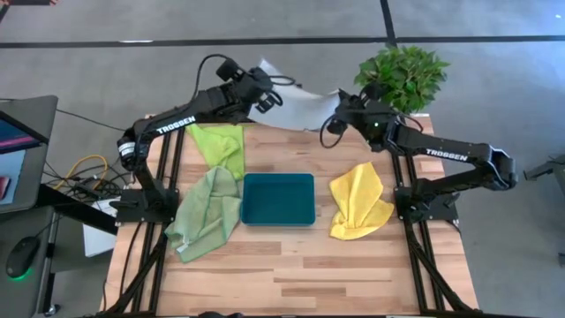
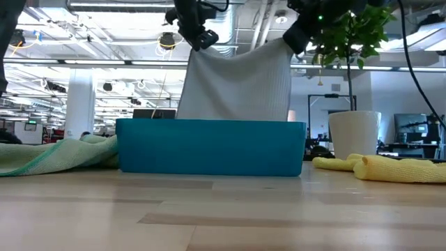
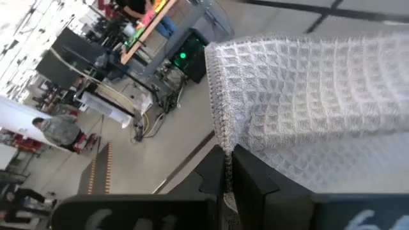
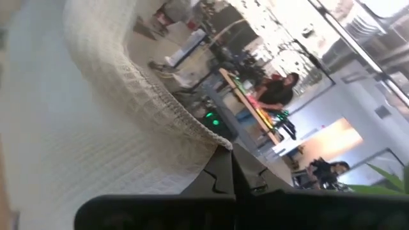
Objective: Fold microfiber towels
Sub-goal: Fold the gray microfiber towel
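A light grey towel (image 2: 237,84) hangs spread between my two grippers above the table's far edge (image 1: 296,104). My left gripper (image 2: 201,38) is shut on its upper left corner and my right gripper (image 2: 296,36) on its upper right corner. In the low view the towel's lower edge is hidden behind the teal tray (image 1: 278,199). On the table lie a lime green towel (image 1: 221,146) at the far left, a sage green towel (image 1: 207,212) left of the tray, and a yellow towel (image 1: 360,205) right of it, each crumpled. My left gripper pinches the grey towel's corner (image 3: 220,144) between its two shut fingers, right at the hemmed edge. The cloth hangs down below the fingers. Its top edge sags a little toward the other gripper. My right gripper pinches the opposite upper corner (image 4: 222,143) between its shut fingers, coming nearly level from the table's right side. The cloth hangs below the fingers, off the table there.
A potted plant (image 1: 402,75) stands at the table's far right corner, close to my right arm; its white pot (image 2: 354,136) shows in the low view. Bare wood (image 1: 291,274) lies near the front edge. People sit at desks in the room beyond.
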`<state>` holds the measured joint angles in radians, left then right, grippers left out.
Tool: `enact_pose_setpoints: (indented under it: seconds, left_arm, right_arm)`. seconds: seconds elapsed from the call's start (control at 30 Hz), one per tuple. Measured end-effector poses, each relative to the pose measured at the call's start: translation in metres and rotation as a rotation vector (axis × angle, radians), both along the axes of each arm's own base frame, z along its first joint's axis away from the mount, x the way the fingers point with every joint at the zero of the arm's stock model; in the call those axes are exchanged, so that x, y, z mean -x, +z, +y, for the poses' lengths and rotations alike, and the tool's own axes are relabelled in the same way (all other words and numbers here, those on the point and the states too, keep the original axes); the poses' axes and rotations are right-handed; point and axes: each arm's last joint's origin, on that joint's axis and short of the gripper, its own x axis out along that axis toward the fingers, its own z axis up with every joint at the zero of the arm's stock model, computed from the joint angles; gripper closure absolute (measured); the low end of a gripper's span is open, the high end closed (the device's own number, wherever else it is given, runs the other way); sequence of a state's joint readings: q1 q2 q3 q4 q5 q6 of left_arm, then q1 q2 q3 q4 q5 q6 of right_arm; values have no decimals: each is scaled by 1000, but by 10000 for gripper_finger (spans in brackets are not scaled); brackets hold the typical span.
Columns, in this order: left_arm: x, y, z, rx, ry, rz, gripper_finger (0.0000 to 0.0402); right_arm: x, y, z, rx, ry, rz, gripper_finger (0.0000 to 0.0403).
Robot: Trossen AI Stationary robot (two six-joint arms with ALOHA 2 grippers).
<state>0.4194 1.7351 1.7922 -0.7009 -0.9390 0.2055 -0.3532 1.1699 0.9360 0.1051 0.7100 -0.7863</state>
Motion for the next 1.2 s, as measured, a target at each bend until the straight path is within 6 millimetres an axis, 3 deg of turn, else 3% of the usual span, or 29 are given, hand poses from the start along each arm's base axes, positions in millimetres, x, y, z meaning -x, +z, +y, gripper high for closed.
enact_pose_setpoints:
  seconds: [0.57,1.2]
  left_arm:
    - [24,-37,-77,347,74,194,388]
    - [21,-43,-134,598,-9,148,388]
  right_arm:
    - [-4,-36,50,-273,121,159,403]
    - [3,-56,92,-518,255,254,402]
